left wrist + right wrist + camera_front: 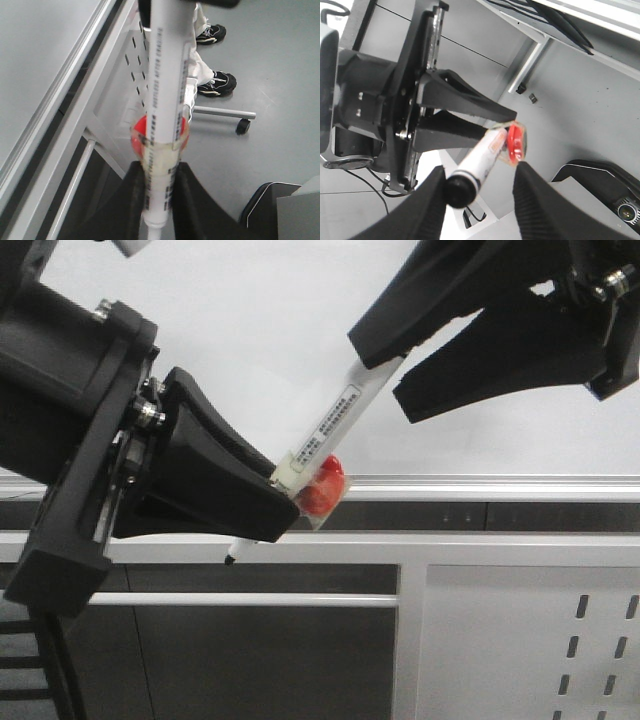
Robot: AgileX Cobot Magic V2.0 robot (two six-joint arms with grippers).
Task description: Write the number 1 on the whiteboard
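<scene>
We see left gripper [268,502] clamped on marker [335,420], near its tip end, red piece [324,485] taped to barrel. Right gripper [385,375] fingers spread apart around marker's back end, not closed on it. Marker held in air, tilted, in front of whiteboard [250,330]. We find no written 1 on board.

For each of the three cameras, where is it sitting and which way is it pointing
Front: ahead of the robot, facing the whiteboard; both arms show.
Left wrist: on the left arm, looking along the marker toward the floor; left gripper shows.
Right wrist: on the right arm, facing the left gripper; right gripper shows.
Shared: all see the marker.
</scene>
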